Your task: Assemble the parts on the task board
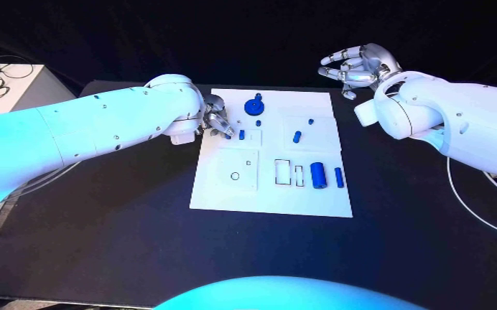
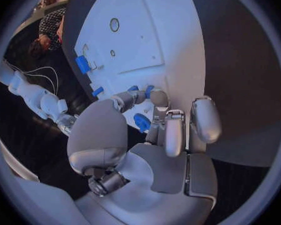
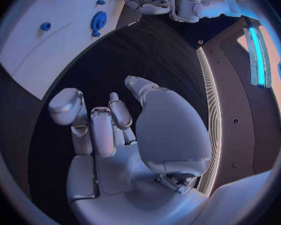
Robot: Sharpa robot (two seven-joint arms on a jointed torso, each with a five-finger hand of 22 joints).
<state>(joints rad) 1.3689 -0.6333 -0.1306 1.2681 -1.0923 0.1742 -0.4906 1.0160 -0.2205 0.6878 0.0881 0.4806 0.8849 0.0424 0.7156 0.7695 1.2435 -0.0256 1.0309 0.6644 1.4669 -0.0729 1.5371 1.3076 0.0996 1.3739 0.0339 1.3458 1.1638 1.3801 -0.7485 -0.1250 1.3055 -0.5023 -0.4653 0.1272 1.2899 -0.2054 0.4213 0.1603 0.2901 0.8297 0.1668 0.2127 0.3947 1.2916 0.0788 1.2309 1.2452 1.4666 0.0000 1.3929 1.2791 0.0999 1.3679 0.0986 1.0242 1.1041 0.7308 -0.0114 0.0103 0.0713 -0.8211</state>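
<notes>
At the middle of the black table (image 1: 103,252) lies the white task board (image 1: 271,195), long side running from the far edge toward the robot. Blue parts sit across it: a round knobbed part (image 1: 253,106) at the far end, a small peg (image 1: 297,136) mid-board, a tiny stud (image 1: 311,121) just beyond it, and a fat cylinder (image 1: 318,175) with a thin bar (image 1: 339,177) beside it near the board's right edge. Left hand (image 1: 217,125) is down at the board's far-left part, fingertips on or just over a small blue part (image 1: 241,135); the left wrist view shows blue pieces (image 2: 148,90) right at the fingertips (image 2: 135,96), fingers curled in close. Can't tell if it actually has the piece pinched or only touches it. Right hand (image 1: 355,66) hovers off the board past its far right corner, fingers apart and loosely curved, holding nothing; the right wrist view shows that hand (image 3: 115,130) empty over the dark space beyond the table's far edge. Parts look like small hard plastic: light, stiff, smooth, likely slippery and easy to flick or roll, especially the cylinders. Best taken by a fingertip pinch across the sides, mid-length, kept upright for seating in the board's recesses (image 1: 283,171). The knobbed part is probably easiest by its raised stem. The board is thin and may slide if pushed sideways.
</notes>
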